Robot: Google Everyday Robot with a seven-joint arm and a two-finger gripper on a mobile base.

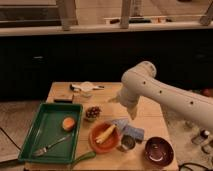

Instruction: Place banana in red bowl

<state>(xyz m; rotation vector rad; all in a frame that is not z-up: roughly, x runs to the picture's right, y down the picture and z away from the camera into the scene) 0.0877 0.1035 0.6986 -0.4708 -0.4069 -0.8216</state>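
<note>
Orange-red and shallow, the red bowl sits on the wooden table near its front edge, and we see the banana lying inside it, pale yellow and slanting from lower left to upper right. The white arm reaches in from the right and bends down over the table, and the gripper hangs at its end above and to the right of the bowl, clear of the banana. The gripper is open, and we see nothing held in it. Just beside the bowl on the right lie a blue-grey cloth and a small metal cup, and further right stands a dark maroon bowl with a glossy inside. To the left of the red bowl is a green tray holding a round orange fruit and a fork. A long green vegetable lies at the table's front edge, by the tray's corner. Behind the red bowl we see a small bowl of dark berries, and a white object rests near the back of the table.
</note>
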